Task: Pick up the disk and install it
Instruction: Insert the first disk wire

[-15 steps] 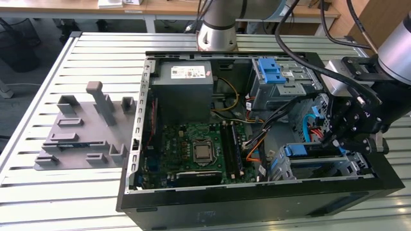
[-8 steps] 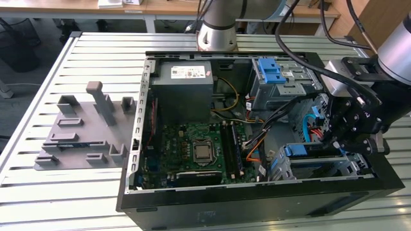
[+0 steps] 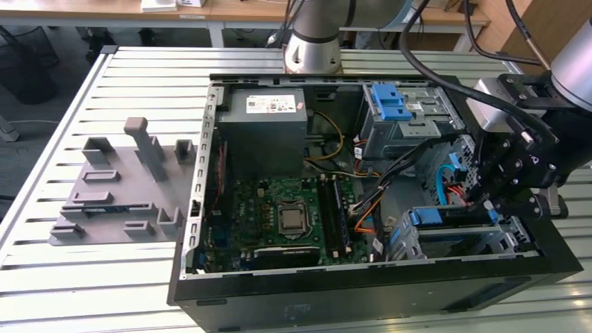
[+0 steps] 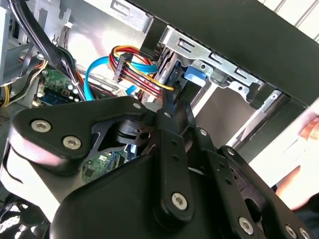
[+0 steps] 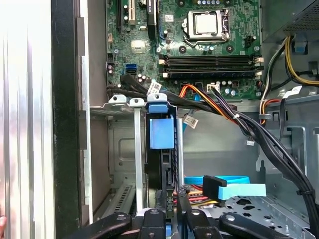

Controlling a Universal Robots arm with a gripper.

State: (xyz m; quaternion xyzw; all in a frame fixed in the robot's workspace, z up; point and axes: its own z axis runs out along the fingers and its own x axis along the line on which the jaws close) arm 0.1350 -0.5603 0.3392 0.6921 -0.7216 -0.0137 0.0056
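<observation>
— Where's the disk (image 5: pixel 162 149) now?

— Standing on edge in the metal drive cage (image 5: pixel 119 144), at the near right corner of the open computer case (image 3: pixel 370 295) in the exterior view. Its blue rail tab (image 5: pixel 161 130) shows at the end facing the motherboard (image 5: pixel 199 45).

— And the gripper (image 5: pixel 172 204)?

— Right at the disk's other end. In the first wrist view the two black fingers (image 5: pixel 182 201) sit close on either side of its thin edge, but the claw isn't clamped on it yet (though the gap itself is partly hidden by the linkage).

— What's around it?

— Red, yellow and orange wires (image 4: pixel 137 69) and a light blue data cable (image 4: pixel 99 67) run just beside the cage. Farther in sits the grey power supply (image 3: pixel 268 114), and beyond that the arm's base (image 3: pixel 315 45). Off to the exterior view's left a grey fixture (image 3: pixel 120 187) rests on the slatted table (image 3: pixel 93 277).
</observation>
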